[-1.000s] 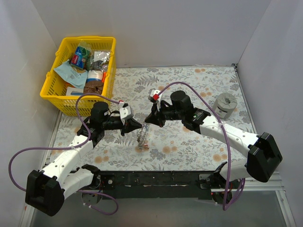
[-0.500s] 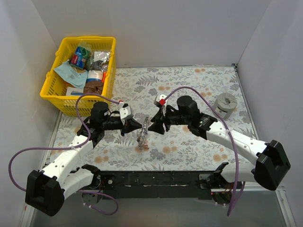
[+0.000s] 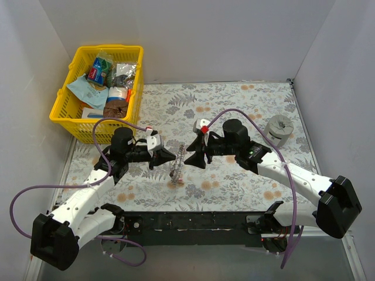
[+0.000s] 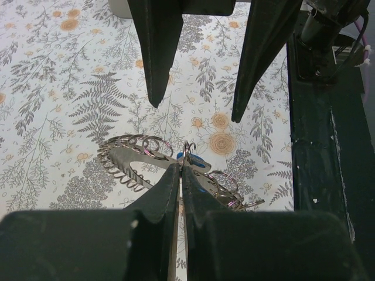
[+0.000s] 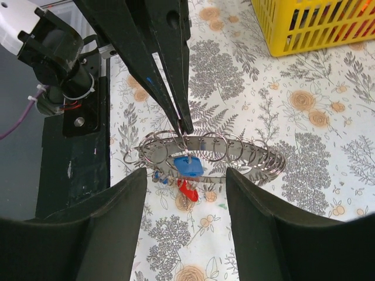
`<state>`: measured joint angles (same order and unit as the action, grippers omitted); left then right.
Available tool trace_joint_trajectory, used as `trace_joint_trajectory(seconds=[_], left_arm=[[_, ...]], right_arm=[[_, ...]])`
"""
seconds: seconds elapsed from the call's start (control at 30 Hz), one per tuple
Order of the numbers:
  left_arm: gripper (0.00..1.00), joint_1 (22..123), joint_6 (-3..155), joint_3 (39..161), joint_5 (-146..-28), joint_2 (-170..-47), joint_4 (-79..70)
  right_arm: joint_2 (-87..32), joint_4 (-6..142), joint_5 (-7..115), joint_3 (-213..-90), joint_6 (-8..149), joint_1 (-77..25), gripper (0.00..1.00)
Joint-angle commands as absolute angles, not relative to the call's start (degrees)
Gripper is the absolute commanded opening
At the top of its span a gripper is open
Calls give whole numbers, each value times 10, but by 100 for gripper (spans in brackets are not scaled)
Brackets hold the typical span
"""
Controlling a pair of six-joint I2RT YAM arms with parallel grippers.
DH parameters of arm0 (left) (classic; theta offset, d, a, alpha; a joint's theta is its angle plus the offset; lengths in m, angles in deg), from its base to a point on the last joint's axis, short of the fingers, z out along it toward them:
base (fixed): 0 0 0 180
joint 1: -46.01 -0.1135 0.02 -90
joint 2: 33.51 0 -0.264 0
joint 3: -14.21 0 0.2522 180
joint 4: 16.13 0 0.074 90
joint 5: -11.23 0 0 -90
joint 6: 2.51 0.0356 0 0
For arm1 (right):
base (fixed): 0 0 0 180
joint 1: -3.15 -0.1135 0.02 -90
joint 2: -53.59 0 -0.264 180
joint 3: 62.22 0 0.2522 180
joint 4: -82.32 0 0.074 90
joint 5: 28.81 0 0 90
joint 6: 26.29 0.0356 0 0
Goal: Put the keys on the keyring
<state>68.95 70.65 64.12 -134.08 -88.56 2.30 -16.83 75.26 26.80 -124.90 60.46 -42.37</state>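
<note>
Keyring (image 3: 177,164) sits close to the middle of the flowered table (image 3: 234,105), a little toward 6 o'clock, and from above it reads as a narrow silvery strip running from 12 to 6 o'clock. Whether its lower end touches the cloth cannot be told from that view. The left gripper (image 3: 171,156) reaches it from 9 o'clock with its fingers pressed together on a thin wire loop at the rim of the keyring. In the left wrist view the two dark fingertips (image 4: 173,175) meet on that loop, and the coiled, beaded rim (image 4: 135,158) spreads toward 9 o'clock of them.

The right gripper (image 3: 194,153) faces in from 3 o'clock, just beside the ring and not touching it, its fingers spread wide with nothing between the pads. In its own wrist view the ring (image 5: 234,149) lies across the middle of the frame. A blue key (image 5: 188,166) hangs directly below the pinched loop and a red key (image 5: 187,188) is at 6 o'clock of the blue one. Both are just beside the ring's lower edge. Another speck of blue shows at 8 o'clock of the blue key, too small to make out.

A yellow basket (image 3: 61,111) of packets stands at 10 o'clock of the table, and a squat grey cylinder (image 3: 279,130) at 3 o'clock, well apart from the arms' fingers
</note>
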Motion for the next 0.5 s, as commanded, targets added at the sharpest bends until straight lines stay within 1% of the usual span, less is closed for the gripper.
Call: trace_joint_trajectory(seconds=[0.0,0.1,0.27,0.4,0.47], left_arm=[[0,687,726,639,-1379,-857,0],[0,687,735,634,-1389,-848,-4],[0,687,745,627,-1414,-840,-15],[0,687,746,627,-1425,-838,-19],[0,686,746,628,-1427,-838,-20]], right_arm=[[-156,797,208,-1251,570,-419,63],[-154,796,173,-1254,550,-415,64],[-151,799,136,-1258,537,-413,60],[-156,814,108,-1263,547,-412,56],[-160,825,101,-1264,560,-412,52]])
